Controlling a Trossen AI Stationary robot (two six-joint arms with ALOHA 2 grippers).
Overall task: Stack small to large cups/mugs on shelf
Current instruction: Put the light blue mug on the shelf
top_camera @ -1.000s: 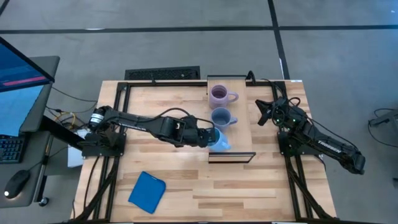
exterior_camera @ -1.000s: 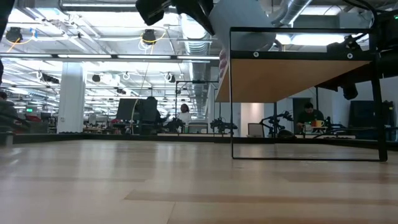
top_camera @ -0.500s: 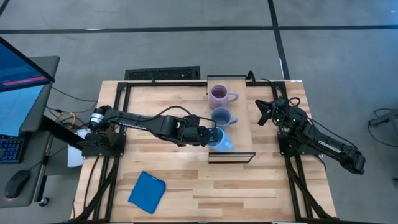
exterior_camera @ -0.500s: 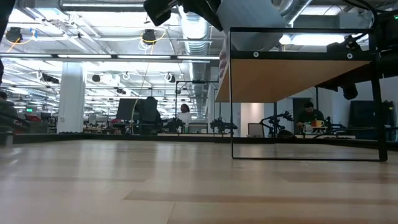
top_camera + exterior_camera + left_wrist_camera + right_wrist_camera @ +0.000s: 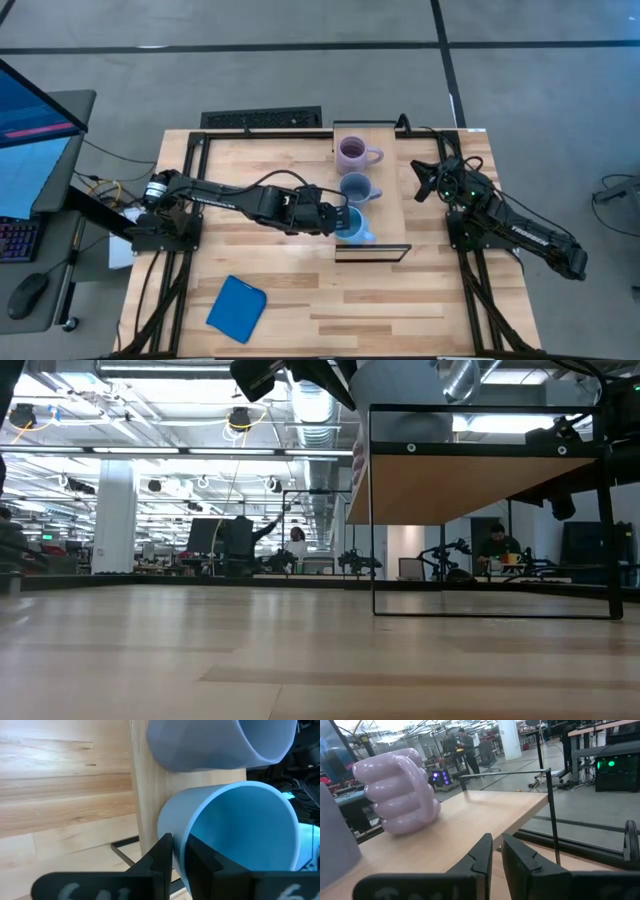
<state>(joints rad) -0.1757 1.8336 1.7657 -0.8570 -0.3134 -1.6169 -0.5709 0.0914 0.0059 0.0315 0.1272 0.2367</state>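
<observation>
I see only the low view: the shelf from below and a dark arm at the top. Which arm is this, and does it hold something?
Observer: It is the left arm. In its wrist view, the left tool is shut on the rim of the bright light blue mug, with one finger inside and one outside.
Operator: Where is this mug?
Observer: From above, the mugs form a row along the shelf: pale purple mug, grey-blue mug, then the light blue one at the end.
Operator: And the right arm?
Observer: The right tool waits beside the shelf, holding nothing.
</observation>
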